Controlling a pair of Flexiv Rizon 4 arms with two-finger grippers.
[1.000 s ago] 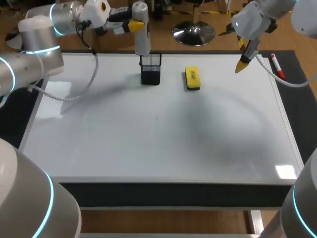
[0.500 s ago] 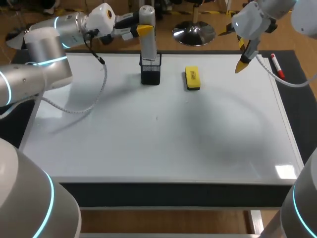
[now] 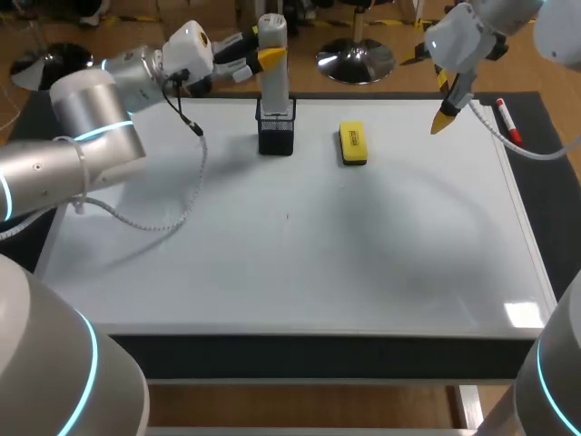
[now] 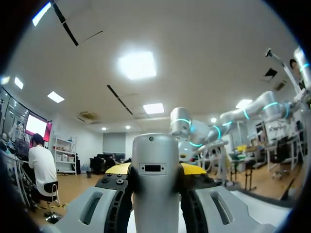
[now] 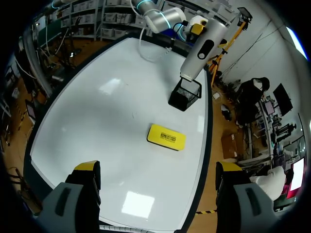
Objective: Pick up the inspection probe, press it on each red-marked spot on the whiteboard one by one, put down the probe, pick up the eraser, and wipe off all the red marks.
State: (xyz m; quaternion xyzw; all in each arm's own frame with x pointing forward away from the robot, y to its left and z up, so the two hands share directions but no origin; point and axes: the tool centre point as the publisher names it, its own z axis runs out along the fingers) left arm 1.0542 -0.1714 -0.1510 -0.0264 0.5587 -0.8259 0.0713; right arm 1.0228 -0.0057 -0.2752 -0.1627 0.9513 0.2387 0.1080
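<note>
Head view: the whiteboard is seen from above, with its far edge at 12 o'clock.
Left gripper: it is clamped on the inspection probe, at about 11 o'clock of the board.
Inspection probe: it is held nearly upright, with its lower end at the rim of the black mesh holder; whether it reaches inside cannot be told.
Left wrist view: the probe is pinched from both sides between the two yellow-tipped fingers.
Eraser: it is laid flat on the board at 3 o'clock of the holder, near it, and is touched by nothing.
Right gripper: it is held above the board at about 2 o'clock.
Right wrist view: the right gripper is shown with its fingers spread wide and nothing between them; the eraser lies ahead of it.
Red marker: it is laid by the board's right edge, at 3 o'clock of the right gripper.
</note>
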